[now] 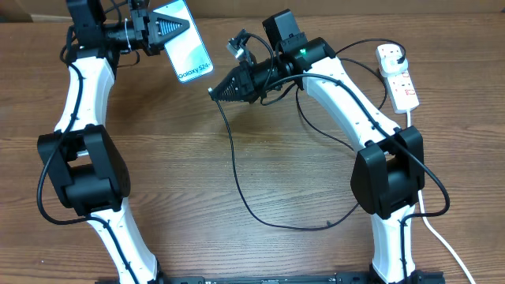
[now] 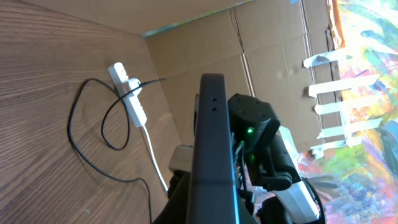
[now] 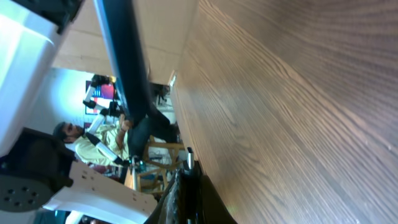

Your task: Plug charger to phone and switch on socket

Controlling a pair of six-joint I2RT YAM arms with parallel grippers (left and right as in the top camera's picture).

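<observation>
The step in hand looks like mating the connector with the phone (image 1: 189, 55), which is lifted off the table (image 1: 197, 197) at its far left. The left gripper (image 1: 180, 28) is clamped on the phone's upper part. The short edge bearing the "Galaxy S24" text slants up toward the right gripper (image 1: 215, 91), which sits just right of that edge and a little below it, apart from it. The right gripper's jaws are closed together on the tip end of the charger (image 1: 276, 225). From there the thin black cable drops away in a long loose loop on the table below and right of the phone, then climbs to the socket (image 1: 398, 75), which lies well to the phone's right with the white plug apparently already seated. To do this well, the left arm should hold the phone rigid while the right lines the tip up squarely with the port. The left wrist view shows the phone's top edge end-on with small openings, so yaw and height matter more than speed. The push should run straight along the phone's length, stopping if the tip skates on the frame. The slack in the loop suggests the cable will not drag. Whether the tip's flat side matches the port I cannot tell.
</observation>
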